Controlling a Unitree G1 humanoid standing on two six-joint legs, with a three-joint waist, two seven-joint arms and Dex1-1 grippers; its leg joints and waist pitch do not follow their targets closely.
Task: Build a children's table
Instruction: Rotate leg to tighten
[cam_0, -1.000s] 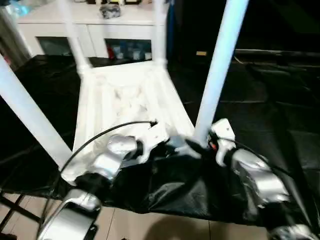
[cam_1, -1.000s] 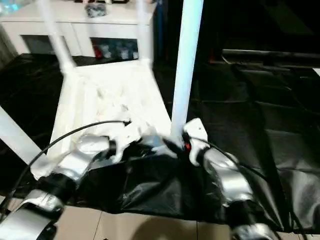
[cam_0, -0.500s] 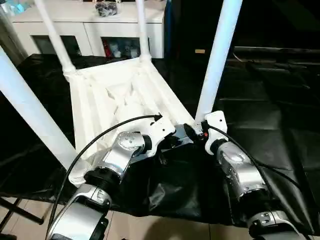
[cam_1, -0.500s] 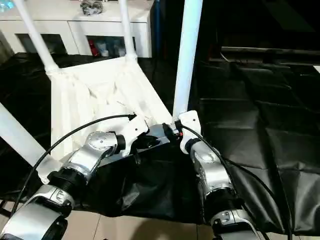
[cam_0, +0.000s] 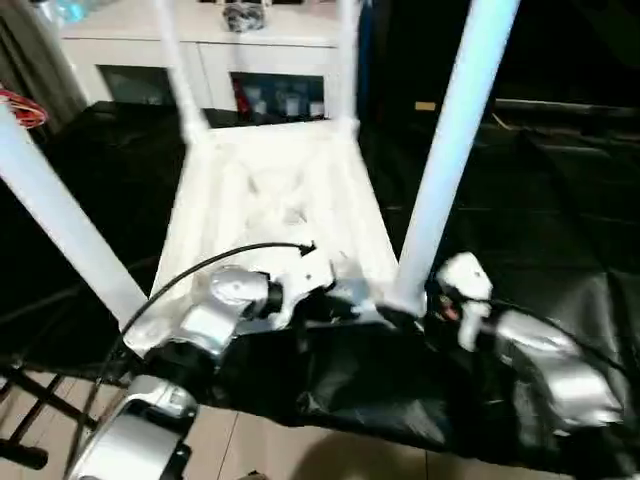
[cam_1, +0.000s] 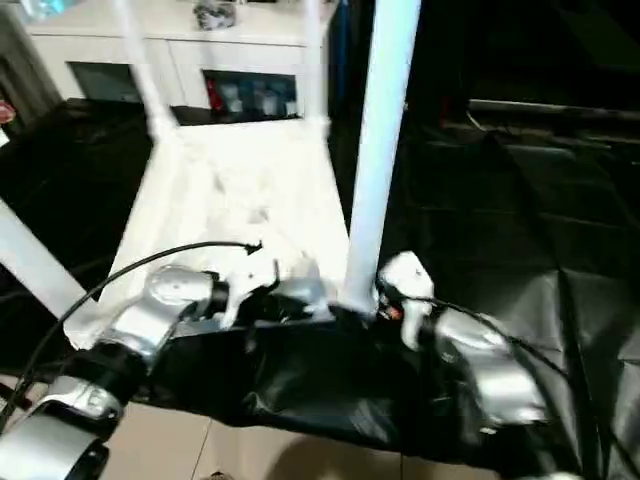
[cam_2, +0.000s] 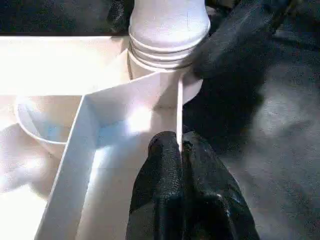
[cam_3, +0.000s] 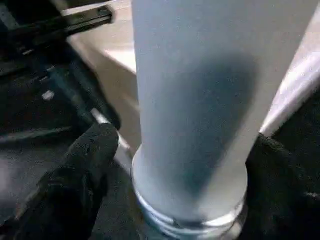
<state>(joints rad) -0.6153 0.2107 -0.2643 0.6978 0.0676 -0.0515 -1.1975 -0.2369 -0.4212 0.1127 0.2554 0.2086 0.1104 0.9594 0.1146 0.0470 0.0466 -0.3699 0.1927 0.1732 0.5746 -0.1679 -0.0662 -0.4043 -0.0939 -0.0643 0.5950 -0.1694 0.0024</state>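
The children's table (cam_0: 275, 200) is seen lying upside down on a surface draped in a black cover (cam_0: 520, 200), with its four legs pointing up; the near right leg (cam_0: 445, 160) is seated in its corner socket (cam_2: 162, 62) at about 5 o'clock of the top. The left gripper (cam_2: 181, 150) is closed, its fingers clamped together on the thin raised rim (cam_2: 179, 107) just beside that socket. The right gripper (cam_3: 175, 165) is placed around the base of the same leg with its fingers (cam_3: 85, 165) apart, one to each side; whether they touch the leg cannot be told. The table is judged to be light, stiff, hollow plastic with a smooth and probably slippery finish (the tapered legs offer little for a pinch to bite on). The thin rim is judged to flex under a hard pinch, so a hold is best taken low on a leg, near the socket, where leverage is least, or on the rim close to a corner, where the ribs stiffen it. The near edge of the covered surface lies at 6 o'clock, directly under both forearms, with floor below, so little support remains in that direction. Open room is available at 3 o'clock over the bare black cover. A white cabinet (cam_0: 270, 50) stands at 12 o'clock behind the far legs, and the upright legs themselves limit sweeping moves.
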